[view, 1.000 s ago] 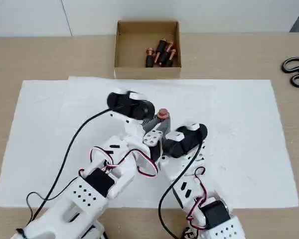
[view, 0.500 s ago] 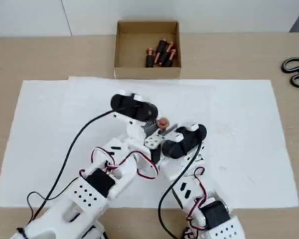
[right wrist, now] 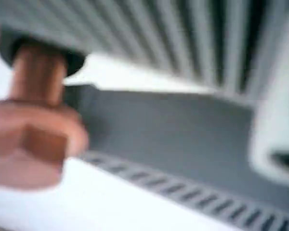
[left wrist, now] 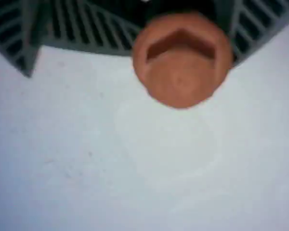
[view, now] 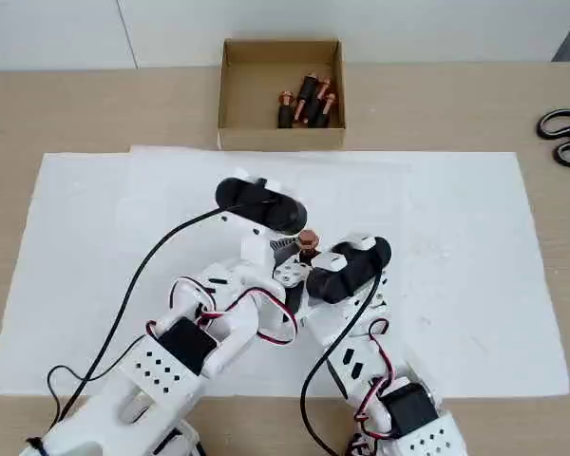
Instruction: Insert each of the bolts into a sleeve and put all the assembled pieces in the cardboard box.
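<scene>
My left end effector (view: pixel 297 250) grips the bolt (left wrist: pixel 183 60), head out between ribbed fingers (left wrist: pixel 62 29), above the white sheet (view: pixel 456 266) on the bench (view: pixel 76 104). A dark sleeve (right wrist: pixel 38 45) rings its shaft. My right end effector (view: pixel 297 277) stands at the bolt too, next to the left one. Assembled pieces (view: pixel 306 101) lie in the box (view: pixel 236 95).

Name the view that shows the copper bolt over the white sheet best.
The right wrist view: the bolt shows side-on, with head, shank and the dark sleeve it enters all visible. The left wrist view shows its head end-on; the high view, a small copper dot.
</scene>
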